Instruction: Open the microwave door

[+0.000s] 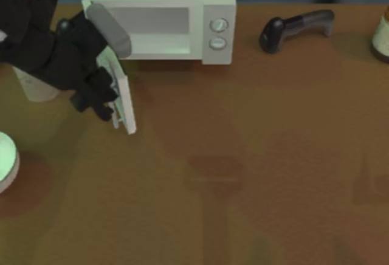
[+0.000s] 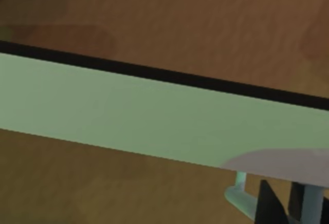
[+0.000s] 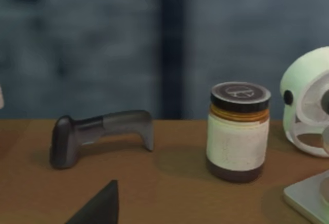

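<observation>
One microwave (image 1: 182, 10) sits at the counter's (image 1: 243, 186) far edge, its microwave door (image 1: 121, 98) swung wide toward the left. My left tool (image 1: 103, 98) grips the door's handle; open counter lies ahead.

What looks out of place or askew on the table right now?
Nothing stands out. The microwave door is swung wide open with the left gripper at its free edge; the scanner and jar sit undisturbed.

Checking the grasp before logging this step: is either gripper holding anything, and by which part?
The left gripper holds the microwave door by the handle at its free, swung-out edge. The right gripper is out of the top view and holds nothing visible.
</observation>
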